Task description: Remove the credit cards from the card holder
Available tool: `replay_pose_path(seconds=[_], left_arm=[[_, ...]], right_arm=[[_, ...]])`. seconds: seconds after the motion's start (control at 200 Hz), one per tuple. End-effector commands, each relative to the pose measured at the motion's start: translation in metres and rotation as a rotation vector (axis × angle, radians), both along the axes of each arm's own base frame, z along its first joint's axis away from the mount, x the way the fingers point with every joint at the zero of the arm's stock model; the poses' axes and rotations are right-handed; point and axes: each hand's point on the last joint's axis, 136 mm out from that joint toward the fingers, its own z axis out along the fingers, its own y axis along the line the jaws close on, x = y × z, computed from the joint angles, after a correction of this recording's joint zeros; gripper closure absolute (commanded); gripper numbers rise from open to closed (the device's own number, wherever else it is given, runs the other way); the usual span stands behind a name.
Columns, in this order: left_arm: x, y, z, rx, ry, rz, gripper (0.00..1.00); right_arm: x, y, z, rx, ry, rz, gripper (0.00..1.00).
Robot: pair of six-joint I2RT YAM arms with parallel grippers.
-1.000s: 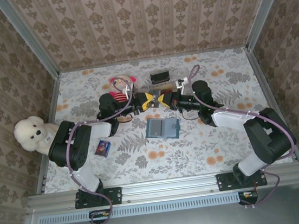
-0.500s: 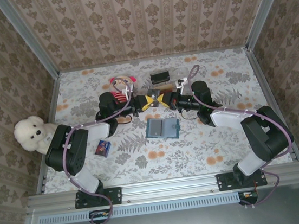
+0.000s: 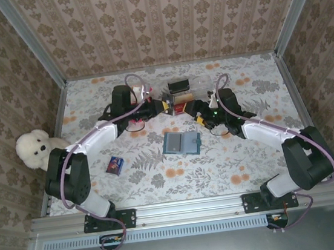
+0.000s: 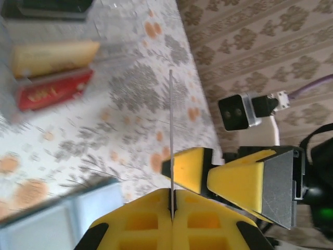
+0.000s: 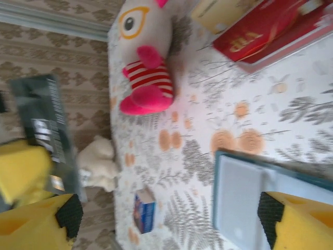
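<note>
A: Over the far middle of the table, L gripper [image 3: 163,105] is pinched tight on a thin card [image 4: 170,130]. It's edge-on in the left wrist cam, dark grey w/ pale print from the right wrist cam.

B: And R gripper [image 5: 166,211]?

A: Jaws spread wide, nothing in them. It sits just beside the L one, yellow fingers near each other.

B: Where's the card holder [image 3: 181,142]?

A: Lying open and flat, nearer the arm bases, between the two arms. Red card [image 4: 52,91] and orange-gold card [image 4: 52,56] are out of it, side by side beyond the holder. Can't tell if any slot has more in it.

B: What could go wrong?

A: The grip looks to be on one end only, w/ most of the card sticking out free. My guess is a quick swing or a bump could twist it in the pads or drop it. Also, the grippers are v. close, so if R closes in for a hand-off, finger-on-finger contact could knock the card loose, maybe back onto the holder.
</note>
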Motion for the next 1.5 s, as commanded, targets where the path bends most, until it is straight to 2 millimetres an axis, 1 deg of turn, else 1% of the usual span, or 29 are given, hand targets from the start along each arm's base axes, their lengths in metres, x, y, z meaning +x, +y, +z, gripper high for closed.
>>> replay_pose_path(seconds=[0.0, 0.04, 0.055, 0.065, 0.08, 0.2, 0.23, 0.285, 0.425, 0.525, 0.625, 0.67, 0.865, 0.94, 1.025, 1.215, 1.315, 1.41, 1.495], left_arm=[[0.0, 0.021, -0.027, 0.271, -0.088, -0.023, 1.0], [0.008, 0.022, -0.024, 0.303, -0.125, -0.032, 1.0], [0.003, 0.012, -0.022, 0.312, -0.143, -0.064, 1.0], [0.004, 0.01, -0.021, 0.32, -0.157, -0.072, 1.0], [0.006, 0.009, -0.02, 0.33, -0.169, -0.079, 1.0], [0.024, -0.008, -0.006, 0.387, -0.339, -0.181, 1.0], [0.027, -0.012, -0.007, 0.412, -0.375, -0.211, 1.0], [0.034, -0.021, -0.002, 0.45, -0.463, -0.264, 1.0], [0.053, -0.036, -0.003, 0.605, -0.667, -0.378, 1.0], [0.063, -0.045, -0.006, 0.668, -0.805, -0.475, 1.0], [0.073, -0.049, -0.012, 0.729, -0.896, -0.558, 1.0], [0.078, -0.05, -0.012, 0.745, -0.932, -0.584, 1.0], [0.098, -0.05, -0.024, 0.829, -1.01, -0.7, 1.0], [0.1, -0.051, -0.031, 0.827, -1.044, -0.769, 1.0], [0.102, -0.05, -0.035, 0.822, -1.084, -0.828, 1.0], [0.11, -0.053, -0.027, 0.775, -1.13, -0.849, 1.0], [0.117, -0.053, -0.036, 0.821, -1.141, -0.872, 1.0], [0.123, -0.051, -0.049, 0.878, -1.133, -0.892, 1.0], [0.128, -0.052, -0.054, 0.897, -1.137, -0.885, 1.0]], right_arm=[[-0.005, -0.023, -0.012, -0.122, 0.023, -0.042, 0.06], [-0.006, -0.028, -0.017, -0.142, 0.039, -0.051, 0.03], [-0.007, -0.03, -0.019, -0.15, 0.046, -0.053, 0.03], [-0.008, -0.031, -0.011, -0.148, 0.027, -0.054, 0.02], [-0.008, -0.033, -0.009, -0.151, 0.021, -0.056, 0.01], [-0.012, -0.042, -0.004, -0.201, 0.017, -0.051, 0.0], [-0.013, -0.043, -0.003, -0.211, 0.016, -0.047, 0.0], [-0.014, -0.046, -0.001, -0.227, 0.015, -0.046, 0.0], [-0.016, -0.055, -0.001, -0.251, 0.029, -0.055, 0.0], [-0.014, -0.062, -0.003, -0.259, 0.04, -0.072, 0.0], [-0.015, -0.068, -0.006, -0.257, 0.058, -0.083, 0.0], [-0.016, -0.07, -0.008, -0.255, 0.065, -0.087, 0.0], [-0.024, -0.074, -0.011, -0.24, 0.09, -0.084, 0.0], [-0.028, -0.074, -0.013, -0.238, 0.099, -0.073, 0.0], [-0.03, -0.073, -0.012, -0.227, 0.1, -0.07, 0.0], [-0.034, -0.069, -0.015, -0.206, 0.126, -0.052, 0.0], [-0.035, -0.066, -0.014, -0.189, 0.131, -0.042, 0.0], [-0.035, -0.063, -0.014, -0.174, 0.142, -0.03, 0.0], [-0.033, -0.061, -0.014, -0.169, 0.145, -0.019, 0.0]])
